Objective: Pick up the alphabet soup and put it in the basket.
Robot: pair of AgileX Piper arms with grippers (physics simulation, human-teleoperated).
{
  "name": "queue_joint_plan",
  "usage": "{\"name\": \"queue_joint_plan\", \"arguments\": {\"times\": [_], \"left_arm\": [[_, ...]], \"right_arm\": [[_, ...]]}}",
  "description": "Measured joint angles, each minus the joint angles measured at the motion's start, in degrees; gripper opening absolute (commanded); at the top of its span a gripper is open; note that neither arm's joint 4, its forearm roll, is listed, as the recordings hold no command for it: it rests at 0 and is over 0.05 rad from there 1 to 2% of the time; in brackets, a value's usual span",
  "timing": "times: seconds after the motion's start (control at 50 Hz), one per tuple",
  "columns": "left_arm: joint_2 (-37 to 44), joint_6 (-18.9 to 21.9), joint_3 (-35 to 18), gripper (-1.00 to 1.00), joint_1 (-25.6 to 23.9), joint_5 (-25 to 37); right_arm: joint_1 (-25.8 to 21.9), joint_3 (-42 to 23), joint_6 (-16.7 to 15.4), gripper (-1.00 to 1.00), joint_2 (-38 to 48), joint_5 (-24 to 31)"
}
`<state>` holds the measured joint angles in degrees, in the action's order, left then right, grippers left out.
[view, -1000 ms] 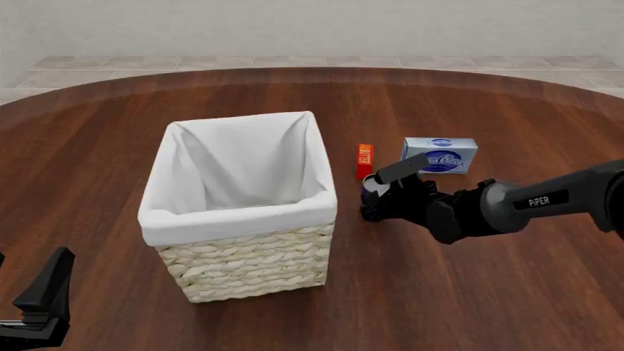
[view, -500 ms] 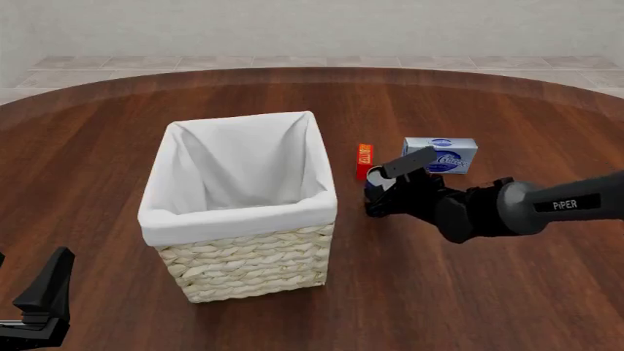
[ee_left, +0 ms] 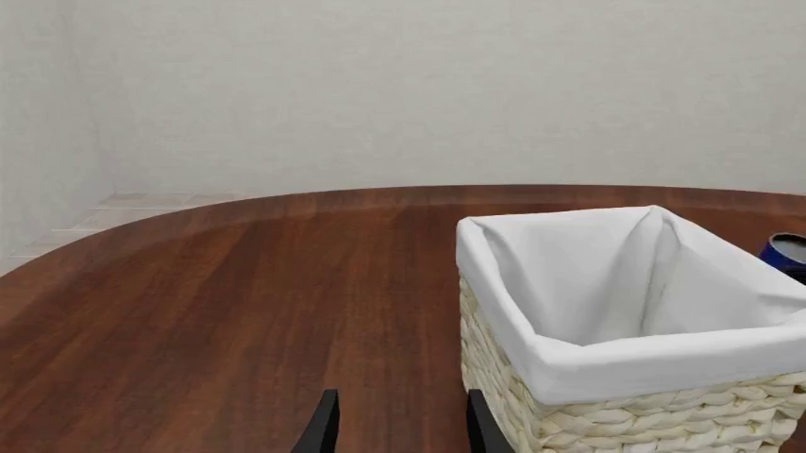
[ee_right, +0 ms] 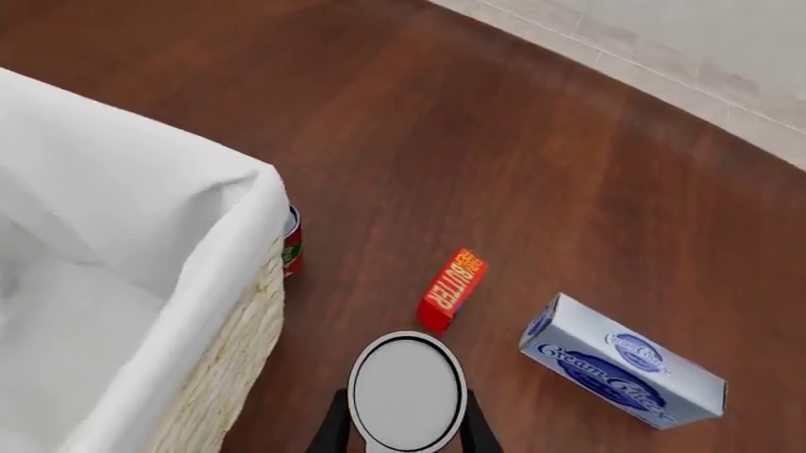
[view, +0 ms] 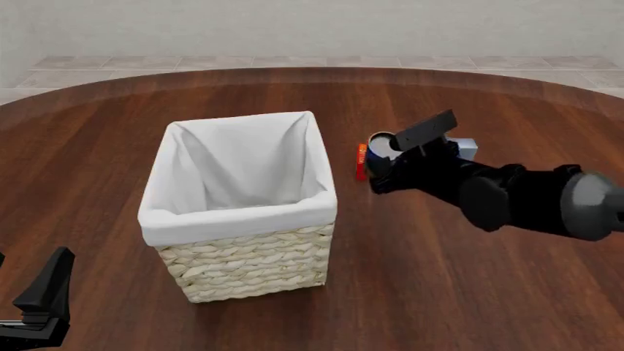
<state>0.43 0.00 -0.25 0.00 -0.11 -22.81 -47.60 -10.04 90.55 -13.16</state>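
You have one alphabet soup (ee_right: 407, 392) can, silvery-grey top up, clamped in your right gripper (view: 382, 162) above the table (view: 468, 292), just right of the one basket (view: 239, 212). One red box (ee_right: 450, 289) reads "BUTTER"; one blue-white box (ee_right: 624, 361) reads "Cream Cheese". Your left gripper (ee_left: 395, 432) is spread, empty.

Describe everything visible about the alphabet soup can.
The alphabet soup is a small cylinder with a flat silvery-grey top and a dark blue side. It sits upright between the fingers of the right tool, lifted off the table, to the right of the basket and not yet over it. Its label is mostly hidden.
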Motion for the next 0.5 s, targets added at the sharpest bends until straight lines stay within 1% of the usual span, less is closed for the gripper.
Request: {"name": "queue_joint_plan", "arguments": {"times": [0.24, 0.5], "left_arm": [[0.00, 0.00, 0.00, 1.00, 0.00, 0.00], [0.00, 0.00, 0.00, 1.00, 0.00, 0.00]], "right_arm": [[-0.87, -1.75, -2.10, -1.00, -5.69, 4.39], [-1.52, -5.03, -4.47, -1.00, -11.14, 9.35]]}}
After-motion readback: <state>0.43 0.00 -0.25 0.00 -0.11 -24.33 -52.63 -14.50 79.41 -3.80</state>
